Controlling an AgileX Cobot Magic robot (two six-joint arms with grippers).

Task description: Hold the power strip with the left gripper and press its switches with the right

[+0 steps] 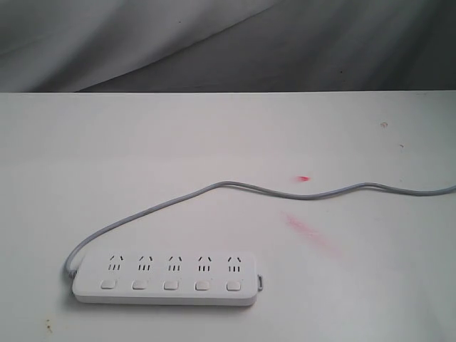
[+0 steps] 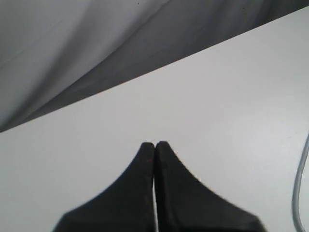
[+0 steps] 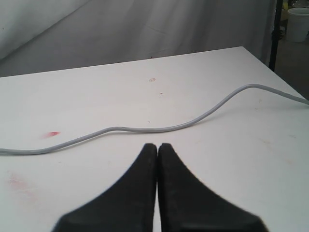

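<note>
The left hand (image 2: 154, 144) is squeezed shut and holds nothing. Bare worktop (image 2: 217, 96) lies in front of it. The right hand (image 3: 157, 145) is shut and empty too, with the grey cord (image 3: 145, 129) just ahead of it. The power strip (image 1: 155, 276) lies flat on the worktop, sockets up, and no hand touches it. Its five switches (image 1: 171, 285) sit in a row. It looks hard, smooth and light, so I think it will slide when pushed. Its left end, pinched across the long sides, looks like a good place to hold.

Thin grey plastic cord (image 3: 145, 129) lay just ahead of black two-fingered right pincer (image 3: 157, 145), w/ both ends cut off by pic edges.
</note>
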